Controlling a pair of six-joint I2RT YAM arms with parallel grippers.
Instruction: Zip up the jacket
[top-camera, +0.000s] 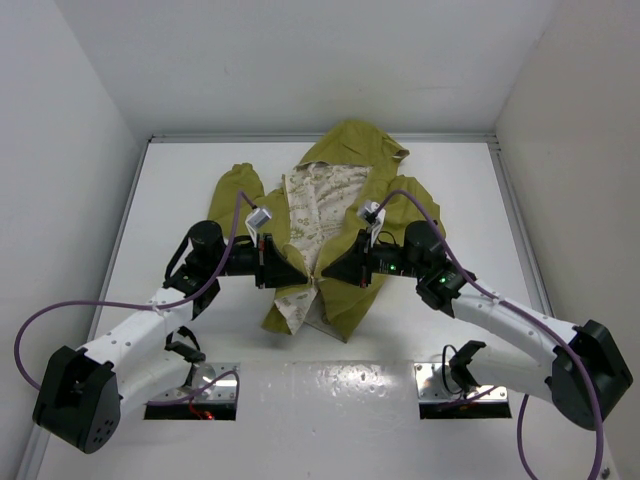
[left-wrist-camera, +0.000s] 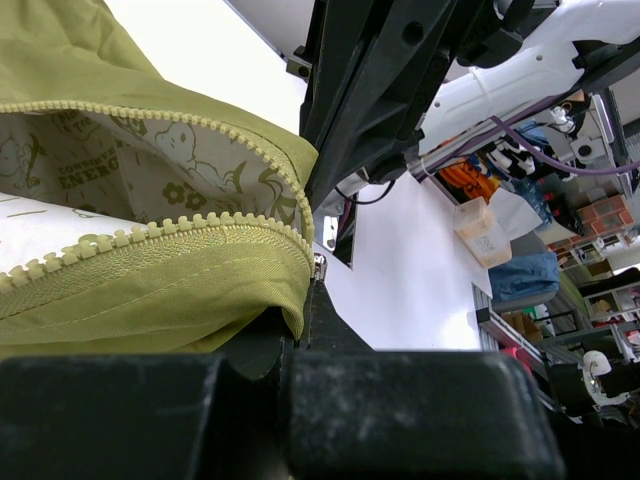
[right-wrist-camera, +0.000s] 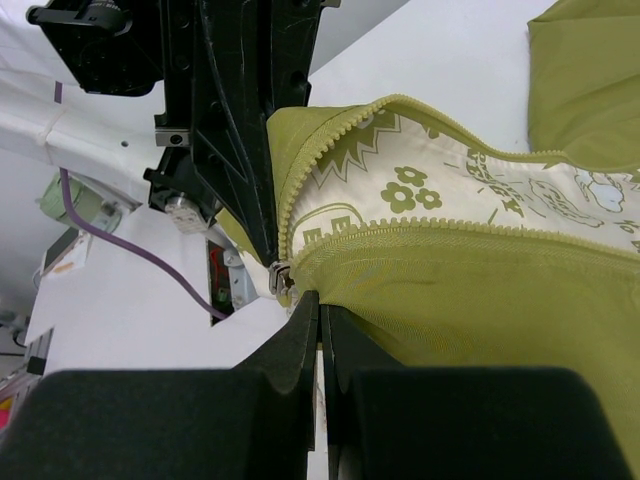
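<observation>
Between left claw (top-camera: 303, 272) and right claw (top-camera: 327, 271), the jacket (top-camera: 345, 160) sits pinched.

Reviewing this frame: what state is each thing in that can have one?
jacket: front open, cream lining showing.
zipper: unzipped, teeth rows apart.
slider: at the bottom end.
left gripper: shut on the jacket's bottom edge.
right gripper: shut on the jacket's bottom edge.

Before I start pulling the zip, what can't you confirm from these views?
- Top view: the zipper's bottom end, hidden under the left gripper and right gripper meeting over the jacket.
- Left wrist: whether both tooth rows enter the slider; too small, partly behind a fabric fold.
- Right wrist: what the shut fingers pinch; hidden between them.
- Wrist views: upper zipper cut off by frame edges.
</observation>
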